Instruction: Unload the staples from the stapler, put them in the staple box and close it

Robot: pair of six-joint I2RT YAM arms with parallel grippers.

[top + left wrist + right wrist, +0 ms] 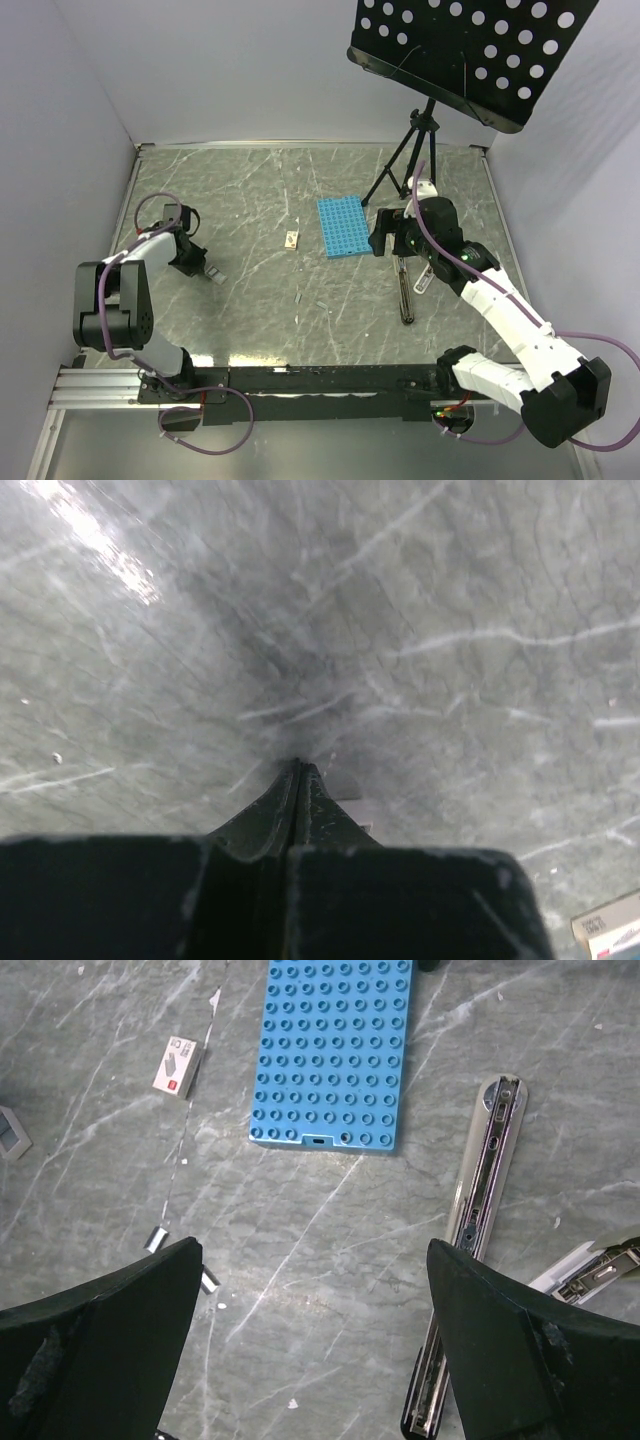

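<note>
– Jaws, how do they stand?
– Left jaws are pressed shut on nothing, tips low over the bare worktop (450,630). Right jaws are wide and empty, hanging above the stapler (482,1200), which lies opened out flat, partly under the right finger.
– What might go wrong?
– I judge that a straight descent could land that finger on the silvery rail and skid the stapler aside. Short staple pieces (155,1238) lying loose to the left could scatter if brushed.
– Anything readable farther out?
– The blue studded plate (335,1050) bears no writing. The small box (178,1067) beside it has a red-and-white label, too small to read.
</note>
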